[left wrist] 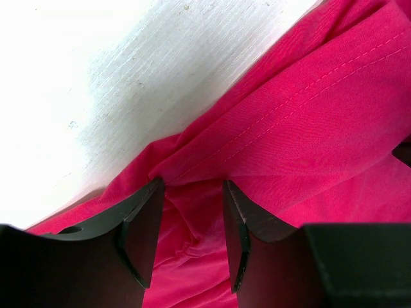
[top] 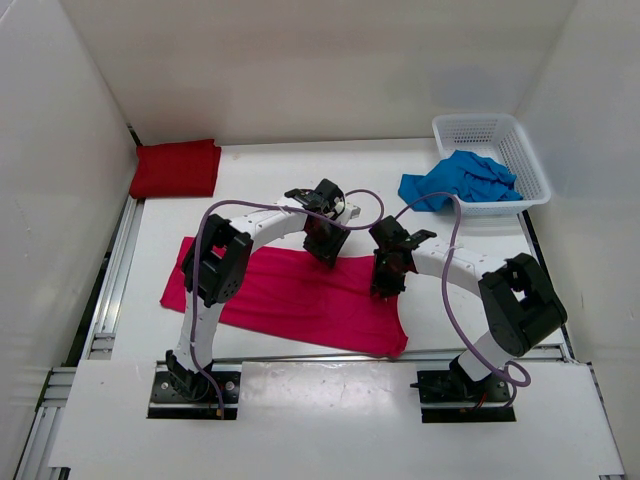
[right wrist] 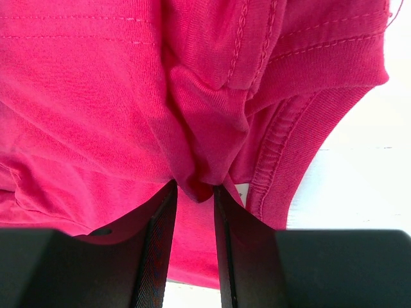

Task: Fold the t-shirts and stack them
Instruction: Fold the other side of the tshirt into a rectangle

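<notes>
Pink shirt [right wrist: 96, 96] under right pincer [right wrist: 192, 189] (apparently)

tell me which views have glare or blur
Left wrist: table blown out to white at upper left, near fingers dark and soft. Right wrist: pink shirt stitching sharp, table at right washed out. Top external: even light, only faint shadows.

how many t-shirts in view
3. A dark red t-shirt lies folded at the far left corner, a pink t-shirt is spread mid-table, and a blue t-shirt spills from the white mesh basket far right. Others may hide under it.
</notes>
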Robot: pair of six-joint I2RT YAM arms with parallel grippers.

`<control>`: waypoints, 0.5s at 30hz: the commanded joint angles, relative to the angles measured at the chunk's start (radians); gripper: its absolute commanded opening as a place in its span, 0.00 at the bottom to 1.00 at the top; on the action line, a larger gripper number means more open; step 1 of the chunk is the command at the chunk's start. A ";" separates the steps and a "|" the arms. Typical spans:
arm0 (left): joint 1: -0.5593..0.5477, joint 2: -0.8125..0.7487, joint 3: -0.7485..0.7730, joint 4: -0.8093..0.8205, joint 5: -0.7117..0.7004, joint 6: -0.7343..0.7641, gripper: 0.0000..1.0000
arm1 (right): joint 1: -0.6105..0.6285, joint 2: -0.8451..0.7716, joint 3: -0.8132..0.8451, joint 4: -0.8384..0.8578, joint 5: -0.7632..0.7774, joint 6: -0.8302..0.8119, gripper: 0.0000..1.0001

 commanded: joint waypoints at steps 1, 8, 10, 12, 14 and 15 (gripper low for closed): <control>-0.011 -0.081 0.002 0.008 -0.006 0.007 0.53 | 0.001 -0.006 0.023 -0.022 0.013 -0.005 0.34; -0.011 -0.081 0.002 0.008 -0.006 0.007 0.53 | 0.001 -0.015 0.023 -0.022 0.013 -0.005 0.34; -0.011 -0.072 0.002 0.008 -0.006 0.007 0.53 | 0.001 -0.015 0.023 -0.022 0.013 -0.005 0.34; -0.011 -0.072 0.002 0.008 -0.006 0.007 0.53 | 0.001 -0.015 0.023 -0.022 0.013 -0.005 0.34; -0.011 -0.072 0.011 0.008 -0.015 0.007 0.53 | 0.001 -0.015 0.023 -0.022 0.013 -0.005 0.34; -0.011 -0.072 0.011 0.008 -0.015 0.007 0.53 | 0.001 -0.015 0.023 -0.022 0.013 -0.005 0.34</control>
